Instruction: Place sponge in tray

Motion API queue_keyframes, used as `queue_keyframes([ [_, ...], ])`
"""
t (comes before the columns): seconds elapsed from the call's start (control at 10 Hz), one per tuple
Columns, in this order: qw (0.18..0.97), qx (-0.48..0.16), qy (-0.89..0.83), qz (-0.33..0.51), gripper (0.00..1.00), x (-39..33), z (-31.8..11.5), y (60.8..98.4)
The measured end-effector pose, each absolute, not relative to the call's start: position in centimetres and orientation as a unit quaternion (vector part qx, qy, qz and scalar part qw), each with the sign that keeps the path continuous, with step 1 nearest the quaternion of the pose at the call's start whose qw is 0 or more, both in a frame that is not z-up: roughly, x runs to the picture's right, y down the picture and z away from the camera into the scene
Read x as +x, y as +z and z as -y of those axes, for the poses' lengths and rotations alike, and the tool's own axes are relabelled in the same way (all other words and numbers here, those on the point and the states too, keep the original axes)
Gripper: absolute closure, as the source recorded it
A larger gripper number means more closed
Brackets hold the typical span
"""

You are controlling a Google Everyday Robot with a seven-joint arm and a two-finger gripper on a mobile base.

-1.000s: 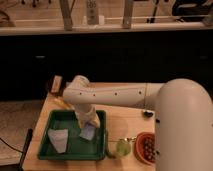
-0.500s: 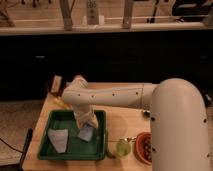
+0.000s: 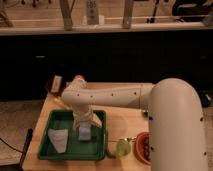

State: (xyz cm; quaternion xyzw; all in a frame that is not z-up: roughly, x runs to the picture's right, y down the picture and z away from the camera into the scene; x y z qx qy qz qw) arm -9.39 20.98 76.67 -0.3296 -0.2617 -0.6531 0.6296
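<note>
A green tray [image 3: 70, 151] lies on the left part of the wooden table. A pale blue sponge [image 3: 85, 133] is inside the tray near its right side, directly under my gripper [image 3: 84, 125]. The gripper points straight down into the tray at the end of the white arm [image 3: 110, 97], and it is at the sponge's top. The sponge rests on the tray floor. A pale grey-white object [image 3: 59, 139] lies in the left part of the tray.
A green fruit [image 3: 122, 148] lies on the table just right of the tray. A red bowl [image 3: 143, 147] stands further right, partly behind my white body [image 3: 177, 130]. A small brown object [image 3: 55, 83] sits at the table's back left. A dark counter runs behind.
The gripper with the sponge under it has moved slightly down and to the left, deeper into the tray. The rest has not moved.
</note>
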Motion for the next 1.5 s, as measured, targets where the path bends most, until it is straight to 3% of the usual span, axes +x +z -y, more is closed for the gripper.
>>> queue_keyframes([
  [1.5, 0.619, -0.321, -0.664, 0.270, 0.20, -9.46, -20.30, 76.33],
])
